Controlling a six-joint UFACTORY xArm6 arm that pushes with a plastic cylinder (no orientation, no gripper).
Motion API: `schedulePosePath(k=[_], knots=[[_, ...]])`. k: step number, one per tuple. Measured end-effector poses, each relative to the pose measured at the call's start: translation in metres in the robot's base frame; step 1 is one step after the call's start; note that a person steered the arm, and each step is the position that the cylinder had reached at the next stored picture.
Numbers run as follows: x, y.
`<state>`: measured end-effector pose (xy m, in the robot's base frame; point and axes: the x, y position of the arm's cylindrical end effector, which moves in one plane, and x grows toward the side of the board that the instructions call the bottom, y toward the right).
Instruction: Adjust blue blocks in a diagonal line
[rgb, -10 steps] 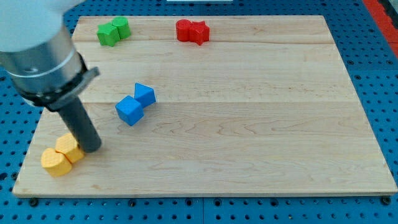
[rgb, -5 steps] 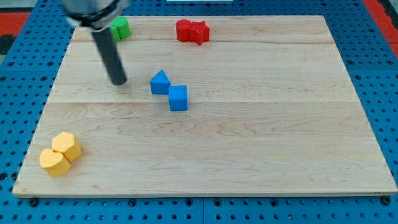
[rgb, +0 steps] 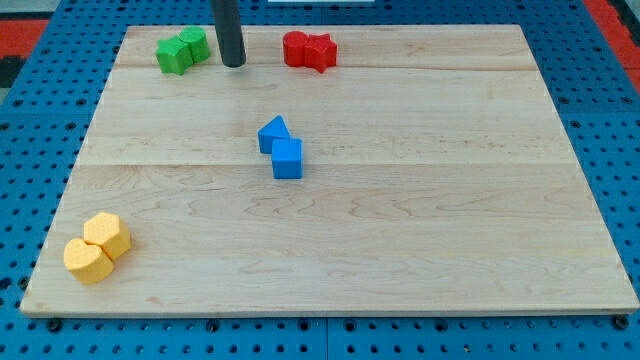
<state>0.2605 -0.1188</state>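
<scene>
Two blue blocks sat touching near the middle of the wooden board (rgb: 420, 200): a blue wedge-shaped block (rgb: 272, 134) up-left of a blue cube (rgb: 287, 158), already slanting diagonally. They looked light, rigid and prone to sliding or twisting, so a push square on a flat side seemed safest. The tip (rgb: 234, 64) stood well apart near the view's top, between the green blocks (rgb: 182, 50) and red blocks (rgb: 308, 50), touching nothing. Yellow blocks (rgb: 97, 247) lay at the bottom left.

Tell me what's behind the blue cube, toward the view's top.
The blue triangular block touches the blue cube there. Farther up, my tip stands between the green blocks and red blocks. Nothing looks hidden.
</scene>
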Motion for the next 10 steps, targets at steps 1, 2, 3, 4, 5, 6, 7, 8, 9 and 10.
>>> schedulePosePath(k=[1, 2, 3, 4, 5, 6, 7, 8, 9, 10], knots=[[-0.004, 0.002], [-0.005, 0.011], [-0.008, 0.011], [-0.011, 0.011], [-0.028, 0.011], [-0.068, 0.012], [-0.069, -0.013], [-0.069, -0.027], [-0.069, -0.026], [-0.068, -0.048]])
